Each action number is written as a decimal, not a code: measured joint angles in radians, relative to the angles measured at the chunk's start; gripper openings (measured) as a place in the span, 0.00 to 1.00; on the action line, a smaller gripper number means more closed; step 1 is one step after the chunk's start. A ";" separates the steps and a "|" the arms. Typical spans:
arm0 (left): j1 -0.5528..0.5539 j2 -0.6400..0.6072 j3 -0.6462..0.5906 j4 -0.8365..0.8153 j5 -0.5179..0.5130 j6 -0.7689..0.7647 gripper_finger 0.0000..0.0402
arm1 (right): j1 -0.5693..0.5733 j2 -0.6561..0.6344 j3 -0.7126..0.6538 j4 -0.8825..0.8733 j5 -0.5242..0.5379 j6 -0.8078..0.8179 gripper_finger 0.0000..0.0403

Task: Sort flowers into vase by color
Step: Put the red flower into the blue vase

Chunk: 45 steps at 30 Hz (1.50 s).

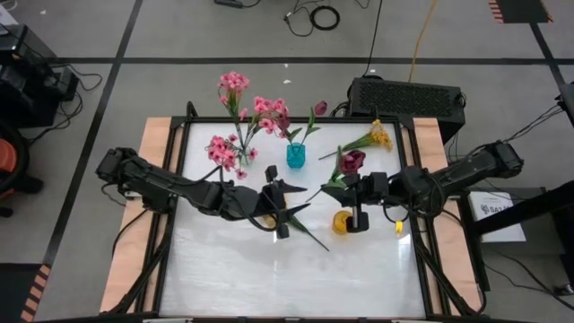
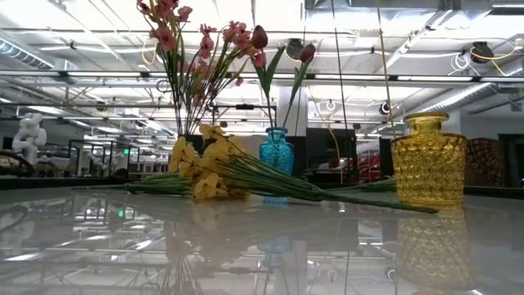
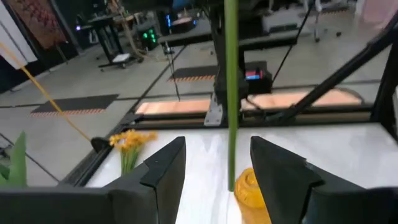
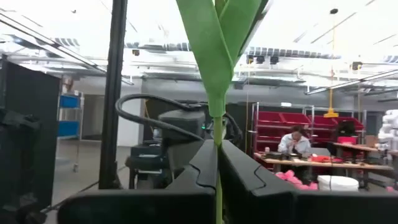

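Between right gripper (image 4: 216,180) jaws, a green stem (image 4: 217,134) sits pinched.

You see two dark, near-black arms built of rounded segments joined by chunkier joint housings, matte all over with a bright yellow tag on the right arm's cable. The left arm (image 1: 170,188) and the right arm (image 1: 457,175) each taper toward the wrist. The left gripper (image 3: 217,180) ends in broad, flat black jaws with angled, chamfered tips. The right gripper (image 4: 217,186) carries the same black jaws, their inner edges cut in a stepped profile, with a black cable looping beyond them.
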 joint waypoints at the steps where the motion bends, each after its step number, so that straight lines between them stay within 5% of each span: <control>1: 0.002 0.002 0.000 -0.004 0.009 0.000 0.47 | 0.000 0.005 0.000 -0.001 -0.001 -0.002 0.00; 12: 0.024 0.040 0.000 0.036 0.098 -0.001 0.44 | -0.017 0.056 0.001 0.077 -0.003 -0.039 0.00; 23: 0.028 0.039 0.000 0.037 0.099 0.043 0.05 | -0.018 0.054 0.001 0.074 -0.003 -0.054 0.00; 28: 0.026 0.028 0.000 -0.010 0.080 0.043 0.03 | -0.018 0.054 0.000 0.054 0.005 -0.052 0.01; 39: 0.033 0.002 0.000 -0.165 0.071 0.035 0.01 | -0.018 0.053 0.010 0.001 0.005 -0.036 0.32; 45: 0.038 0.002 0.000 -0.174 0.069 0.020 0.01 | -0.018 0.033 0.012 0.004 0.004 -0.055 0.38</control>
